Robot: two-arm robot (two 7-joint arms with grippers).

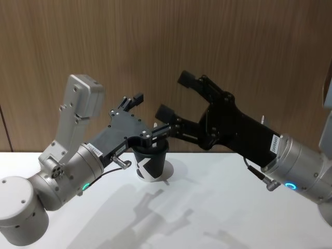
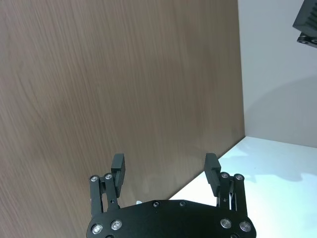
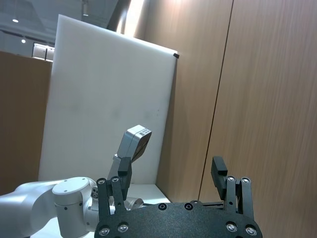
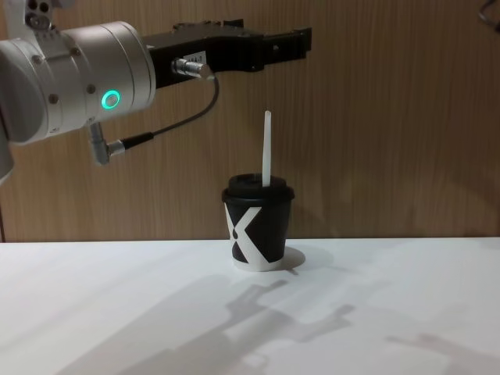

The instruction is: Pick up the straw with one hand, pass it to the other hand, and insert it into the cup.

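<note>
The thin white straw (image 4: 266, 148) stands upright in the small black paper cup (image 4: 258, 226) mid white bench (image 4: 117, 312). Left gripper (image 1: 139, 116) above it and right gripper (image 1: 176, 96) alongside both gape wide, empty.

1. We read the place as a lab or demo room rather than a home: a bare white table (image 4: 406, 312) stood directly against a wood-grain panel wall (image 1: 166, 46).
2. We saw a plain white board (image 3: 106, 106) leaning upright against the wood panelling in the right wrist view, like a partition or backdrop.
3. We saw a white wall (image 2: 277, 84) meeting the wood panel at a corner in the left wrist view.
4. We noted recessed ceiling lights (image 3: 17, 21) and an open interior beyond the board, which looked like an office or commercial building.
5. We saw no household furnishings on the table; a single black paper cup (image 4: 258, 226) was the prop.
</note>
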